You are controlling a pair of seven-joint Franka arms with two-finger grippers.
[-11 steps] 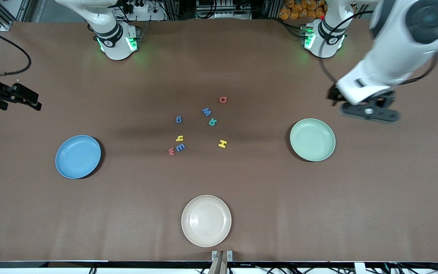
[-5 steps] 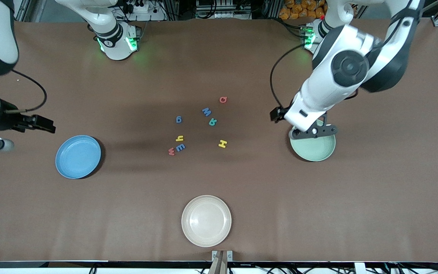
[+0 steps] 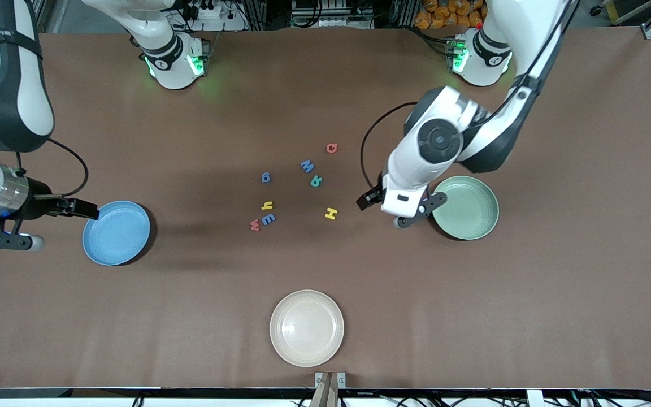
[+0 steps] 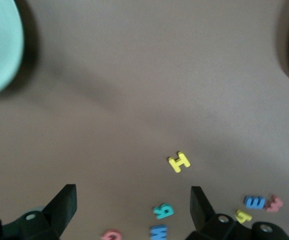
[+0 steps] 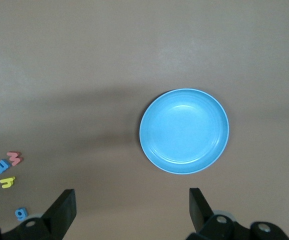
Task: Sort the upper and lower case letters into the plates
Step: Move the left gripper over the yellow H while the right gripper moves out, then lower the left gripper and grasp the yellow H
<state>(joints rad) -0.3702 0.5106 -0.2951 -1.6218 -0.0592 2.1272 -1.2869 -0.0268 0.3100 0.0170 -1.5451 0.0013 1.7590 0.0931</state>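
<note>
The left hand [image 3: 410, 212] has swung in from the worktop's edge, jaws wide and empty, now above bare worktop between the pale mint round plate [image 3: 465, 207] and the yellow foam H [image 3: 331, 213]. The right hand [image 3: 6, 229], equally wide, has dropped beside the bright blue round plate [image 3: 116, 232]. Sorting hasn't started.

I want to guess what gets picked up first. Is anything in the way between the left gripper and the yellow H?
Nothing visible is. The left gripper, fingers open, hangs over bare table between the green plate and the yellow H. Only brown table shows between them. The right gripper is open too, beside the blue plate.
</note>
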